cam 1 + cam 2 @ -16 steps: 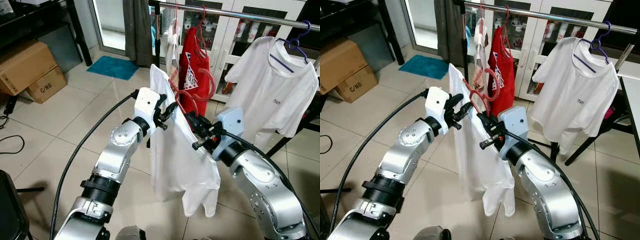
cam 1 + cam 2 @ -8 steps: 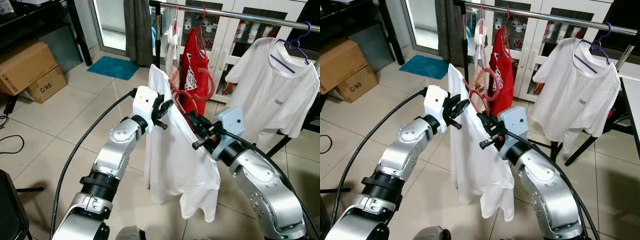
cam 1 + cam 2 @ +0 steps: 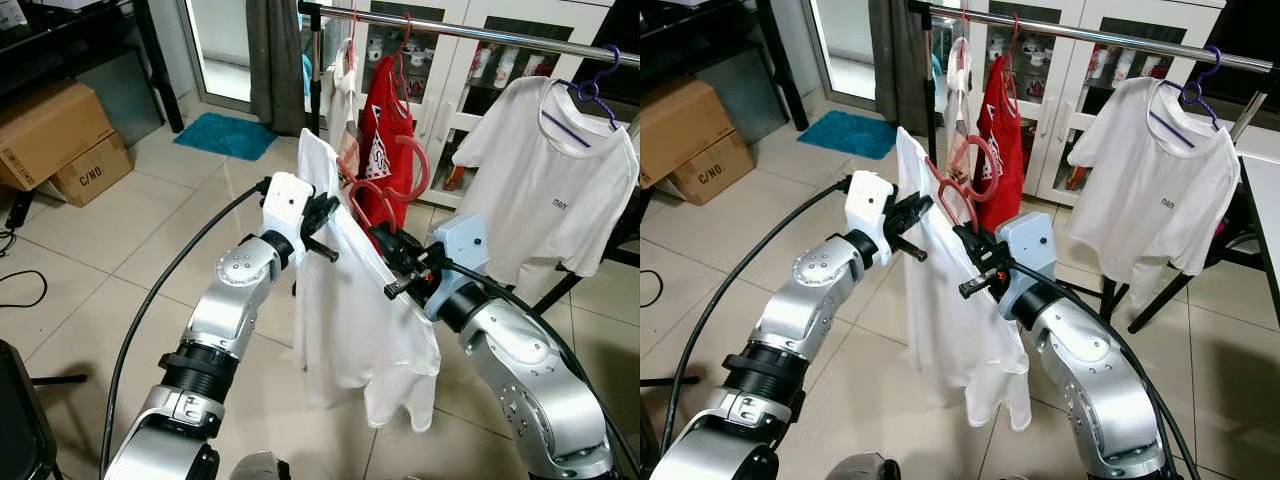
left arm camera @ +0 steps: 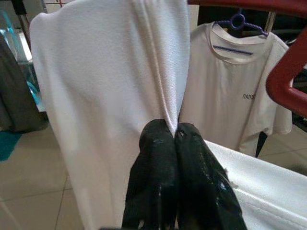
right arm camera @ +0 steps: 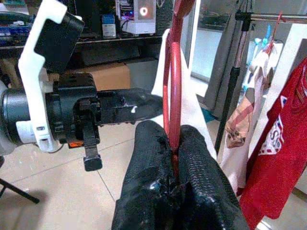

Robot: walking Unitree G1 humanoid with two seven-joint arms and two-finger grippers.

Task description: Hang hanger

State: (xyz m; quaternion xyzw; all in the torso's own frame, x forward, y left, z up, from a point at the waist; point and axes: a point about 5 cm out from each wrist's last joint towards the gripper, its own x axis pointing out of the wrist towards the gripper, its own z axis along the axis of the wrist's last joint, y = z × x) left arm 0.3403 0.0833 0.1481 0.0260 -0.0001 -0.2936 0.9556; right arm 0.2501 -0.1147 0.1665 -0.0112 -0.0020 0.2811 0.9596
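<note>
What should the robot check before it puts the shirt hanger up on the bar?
1. Right pincer shut on the red hanger: ok.
2. Left pincer pinching the white shirt: ok.
3. Shirt sitting fully on the hanger: cannot tell, the cloth hides its arms.
4. Hanger hook pointing up toward the rail: ok.
5. Free gap on the rail between the red shirt and the hung white T-shirt: ok.
6. Hook raised to the rail's height: not ok, it is below the rail.

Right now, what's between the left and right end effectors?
The white T-shirt on the red hanger spans that gap in the eye views. The left end effector pinches a fold of its fabric; the right end effector grips the hanger.
</note>
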